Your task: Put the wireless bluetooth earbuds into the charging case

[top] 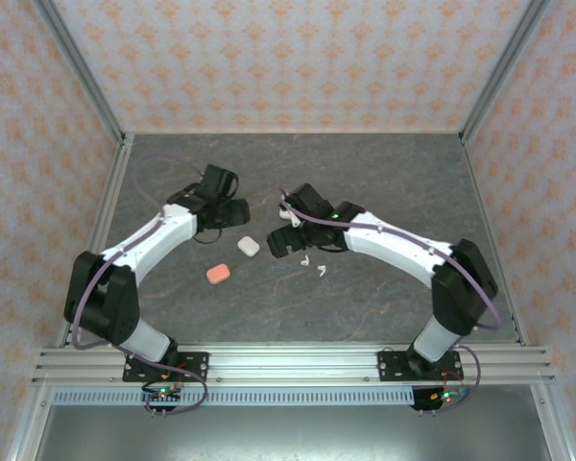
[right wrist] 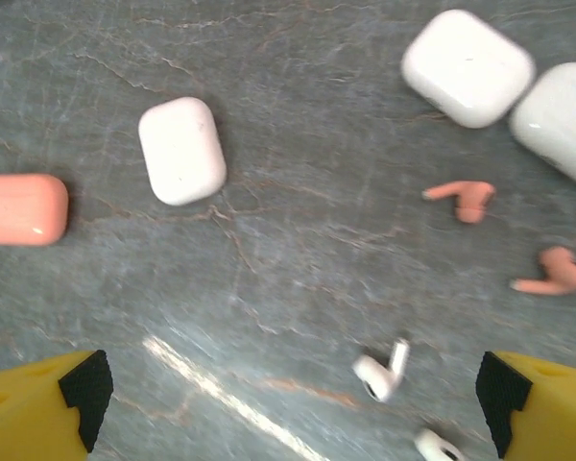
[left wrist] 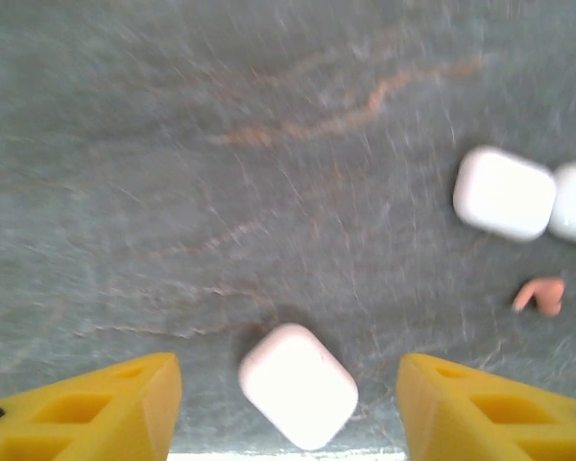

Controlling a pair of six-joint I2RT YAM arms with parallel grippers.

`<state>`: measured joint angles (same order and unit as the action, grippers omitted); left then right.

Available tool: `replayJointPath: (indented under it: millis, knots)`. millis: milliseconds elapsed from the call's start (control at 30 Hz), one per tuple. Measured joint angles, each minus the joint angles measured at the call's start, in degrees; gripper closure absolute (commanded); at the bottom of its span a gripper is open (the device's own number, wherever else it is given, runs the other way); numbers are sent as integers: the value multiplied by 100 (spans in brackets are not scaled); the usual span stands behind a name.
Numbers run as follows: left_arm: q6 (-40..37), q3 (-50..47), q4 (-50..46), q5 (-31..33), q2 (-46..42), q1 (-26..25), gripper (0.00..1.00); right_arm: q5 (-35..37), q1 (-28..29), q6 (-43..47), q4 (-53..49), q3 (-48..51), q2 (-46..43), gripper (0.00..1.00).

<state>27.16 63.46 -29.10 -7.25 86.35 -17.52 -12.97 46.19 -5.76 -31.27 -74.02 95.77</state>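
Note:
In the left wrist view a pale rounded case [left wrist: 298,384] lies on the table between my left gripper's [left wrist: 288,408] partly open yellow fingers [left wrist: 106,408], touching neither. A salmon earbud [left wrist: 540,295] lies to its right. My right gripper [right wrist: 293,413] is open above the table with nothing between its fingers. Ahead of it lie two white earbuds [right wrist: 382,370] [right wrist: 437,447] and two salmon earbuds [right wrist: 464,200] [right wrist: 555,272]. From above, the left gripper [top: 228,213] and right gripper [top: 286,235] face each other, with white earbuds [top: 304,259] [top: 321,270] near the right one.
A white case [top: 248,246] and a salmon-pink case [top: 218,275] lie between the arms, also seen as white case [right wrist: 180,151] and pink case [right wrist: 21,209]. Two more white cases [right wrist: 468,67] [right wrist: 562,120] sit side by side. Patterned walls enclose the grey table [top: 384,182].

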Motion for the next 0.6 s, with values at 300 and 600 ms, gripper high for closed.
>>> replayJointPath:
  millis: [300,600]
  knots:
    - [205,-1327,472,-835,-1237,1499,24,11,293,-214,-437,-1523,1740,7]
    - [282,-1882,592,-1355,-1805,2063,22,227,708,48,-905,-3012,3180,4]
